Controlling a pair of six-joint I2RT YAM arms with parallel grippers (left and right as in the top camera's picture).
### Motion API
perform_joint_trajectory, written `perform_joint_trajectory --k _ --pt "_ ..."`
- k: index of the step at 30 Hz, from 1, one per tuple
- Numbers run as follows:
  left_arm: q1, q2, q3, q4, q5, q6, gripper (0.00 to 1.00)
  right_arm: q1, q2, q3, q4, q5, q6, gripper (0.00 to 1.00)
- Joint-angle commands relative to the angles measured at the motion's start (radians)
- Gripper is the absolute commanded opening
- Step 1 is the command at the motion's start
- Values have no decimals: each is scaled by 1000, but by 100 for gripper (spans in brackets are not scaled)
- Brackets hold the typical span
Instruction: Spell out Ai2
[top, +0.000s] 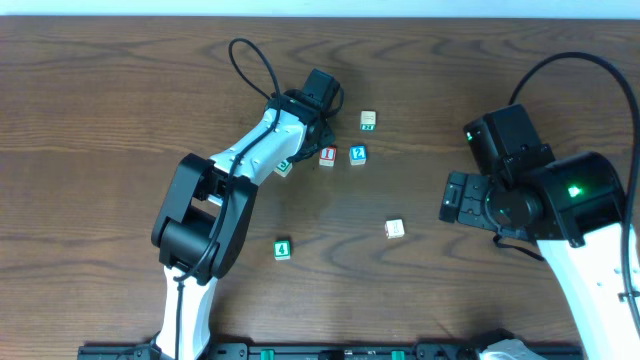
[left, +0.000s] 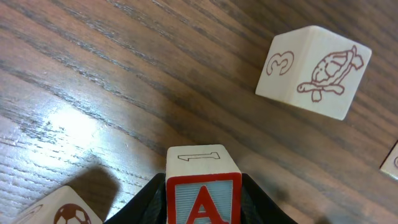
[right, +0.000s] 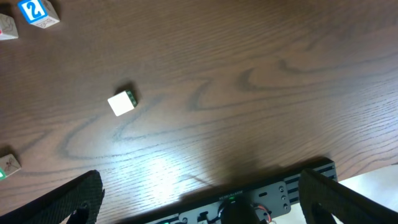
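My left gripper is shut on a block with a red letter A, held just above the wood in the left wrist view; the block is in sight at the gripper's fingertips in the overhead view. A blue "2" block sits just right of the left gripper. The "2" block also shows in the right wrist view. My right gripper is open and empty at the right, its fingers spread wide.
A block with a 3 and a turtle lies ahead of the A block, and a soccer-ball block lies at its left. A green-marked block, a pale block and a green "4" block lie scattered on the table.
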Motion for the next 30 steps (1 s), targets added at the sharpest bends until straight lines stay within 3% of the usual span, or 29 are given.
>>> perform_joint_trajectory --k 1,10,23,30 --pt "2 19 9 -32 -23 77 34 8 -5 -4 -1 19 13 99" --pt "2 13 15 -153 -10 226 35 8 -5 -4 1 20 13 99" --pt "2 13 15 -109 104 409 34 8 -5 -4 3 20 13 99" --pt "2 13 15 -102 109 435 37 8 -5 -4 3 20 13 99"
